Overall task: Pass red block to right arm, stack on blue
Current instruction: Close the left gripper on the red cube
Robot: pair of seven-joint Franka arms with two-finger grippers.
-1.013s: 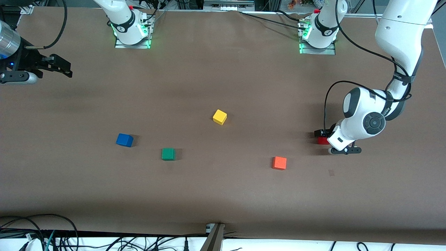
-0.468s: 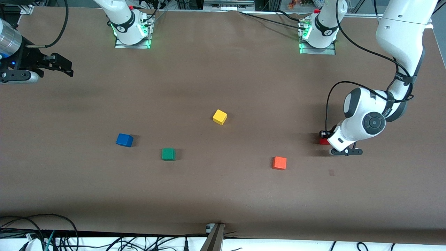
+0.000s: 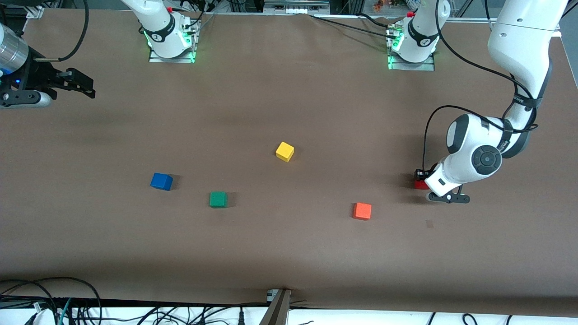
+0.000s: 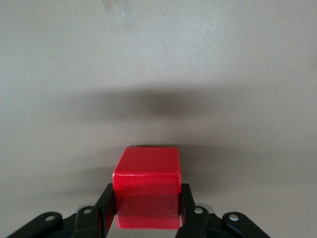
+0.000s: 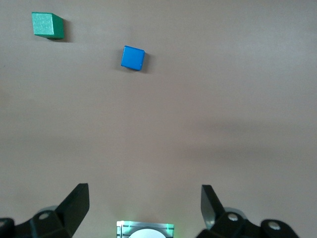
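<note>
Red block [image 4: 146, 191] sits on the table [image 3: 289, 253] at the left arm's end, pinched between the left gripper's [image 4: 147, 210] two fingers, which press its opposite faces squarely. It seems to rest on the surface, though the front view hides most of it under the wrist. To lift well, raise straight up before travelling, keeping the cube level so a free face stays exposed for the handover. The right gripper [image 5: 144, 203] waits above its end of the table, fingers spread wide. The blue cube [image 3: 161, 181] lies beside the green cube [image 3: 218, 199], well apart.
</note>
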